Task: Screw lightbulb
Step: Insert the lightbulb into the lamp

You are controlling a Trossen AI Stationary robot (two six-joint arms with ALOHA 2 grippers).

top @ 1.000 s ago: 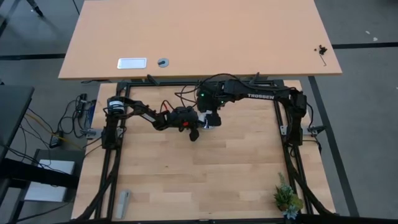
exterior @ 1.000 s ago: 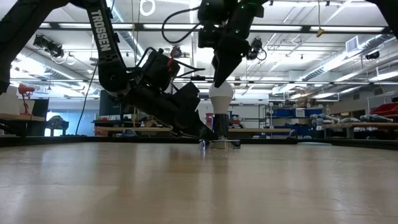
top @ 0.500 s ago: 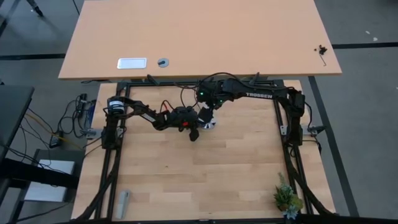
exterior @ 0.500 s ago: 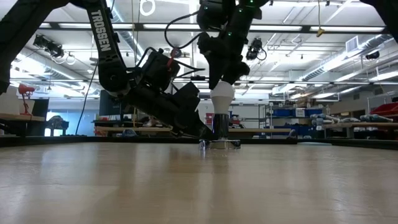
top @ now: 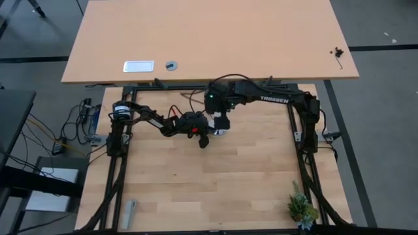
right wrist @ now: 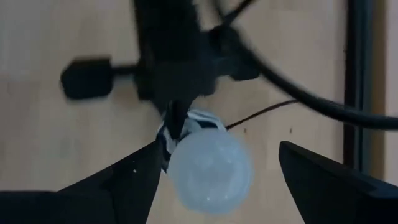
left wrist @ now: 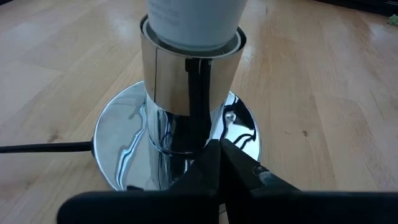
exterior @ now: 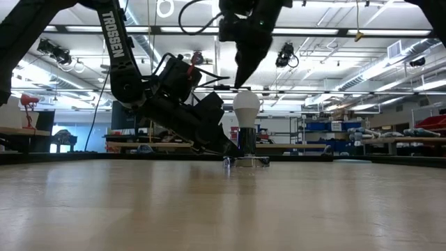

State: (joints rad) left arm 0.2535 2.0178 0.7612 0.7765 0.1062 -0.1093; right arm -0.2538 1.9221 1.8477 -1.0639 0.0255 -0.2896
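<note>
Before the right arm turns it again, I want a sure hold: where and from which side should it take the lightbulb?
Grip the lightbulb on its round frosted top, coming straight down. It stands upright in the socket base, which the left gripper steadies from the side, so only the top is free. The right gripper hangs open just above.

One lightbulb (exterior: 245,109) stands in one chrome socket base (left wrist: 180,143), which trails one thin black cord (left wrist: 43,147). Two dark arms meet at the socket base, each with one end effector: the left end effector (top: 204,138) and the right end effector (top: 220,121). One small potted plant (top: 301,207) and one grey bar (top: 128,213) lie well apart from it on the tabletop (top: 228,176).
</note>
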